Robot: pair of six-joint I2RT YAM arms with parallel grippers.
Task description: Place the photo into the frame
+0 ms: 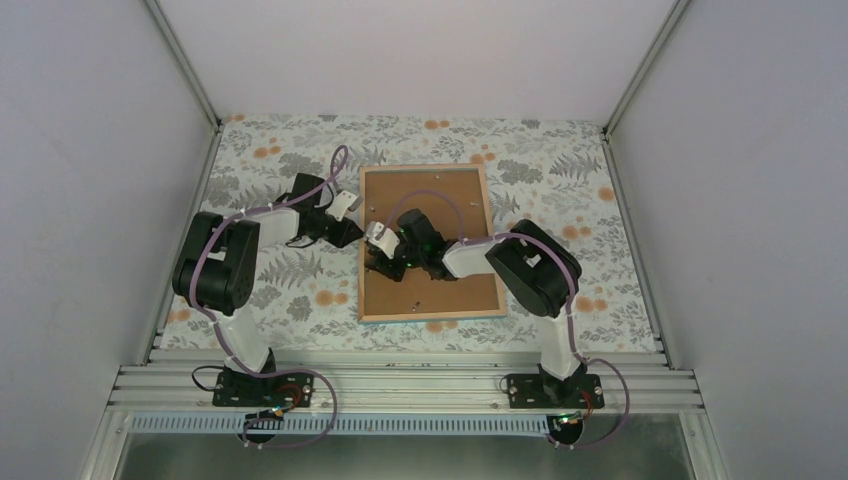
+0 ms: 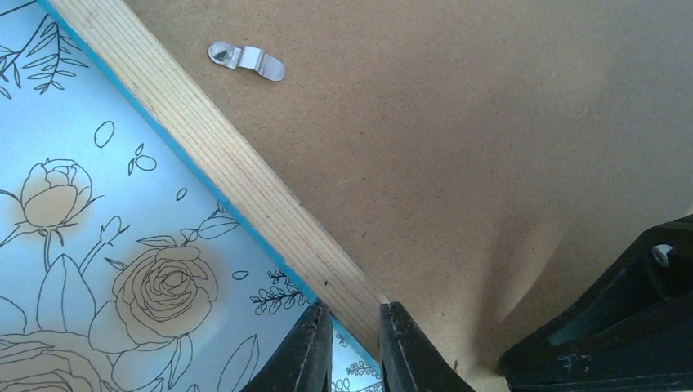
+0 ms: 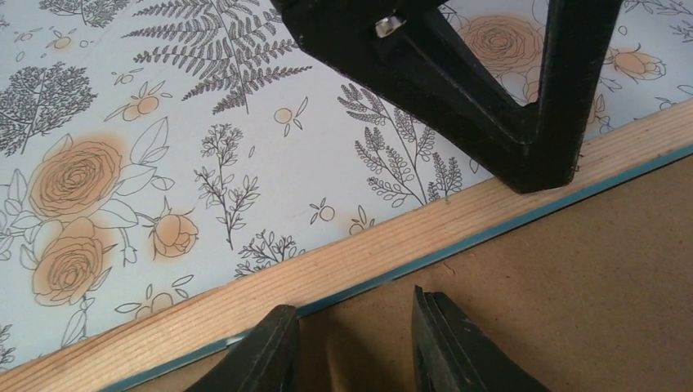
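The frame is laid flat with its pale wood back upward on the floral tabletop. A teal edge is seen along its rails. Its opening is filled by a plain brown backing board. The long sides of the frame run away from the arm bases.

The left arm is stretched to the frame's left rail, and the left jaws are set at the far half of that rail. In the left wrist view they are seen nearly closed, with only a narrow slit between the fingertips. The wooden rail runs straight into that slit. Whether the rail is actually pinched cannot be told. A small metal turn clip is seen on the board, just inside the same rail.

The right arm is bent across the frame from its right side. The right jaws are held over the board just inside the left rail, close beside the left jaws. They are parted, and nothing is gripped between the fingertips.
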